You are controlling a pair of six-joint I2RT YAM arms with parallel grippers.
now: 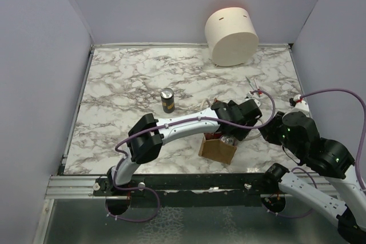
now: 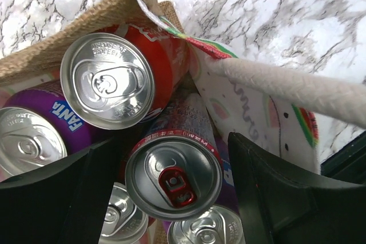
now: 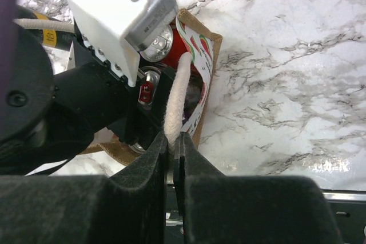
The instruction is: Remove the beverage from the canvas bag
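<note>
The canvas bag [image 1: 216, 149] stands at the table's near edge, its burlap rim [image 2: 86, 20] and printed lining showing in the left wrist view. Several beverage cans fill it: a red one [image 2: 108, 81], a purple Fanta [image 2: 40, 135], and a red-tabbed can [image 2: 173, 176]. My left gripper [image 2: 171, 144] reaches down into the bag, open, one finger on each side of the red-tabbed can and close to it. My right gripper [image 3: 174, 141] is shut on the bag's white rope handle [image 3: 178, 92] and holds it up at the bag's right side. Another dark can [image 1: 167, 100] stands alone on the marble.
A large cream cylinder [image 1: 231, 37] sits at the back wall. Grey walls close in the marble table [image 1: 126, 78] on three sides. The left arm [image 1: 171, 125] stretches across the near middle, and the right arm [image 1: 300, 135] crowds the near right corner.
</note>
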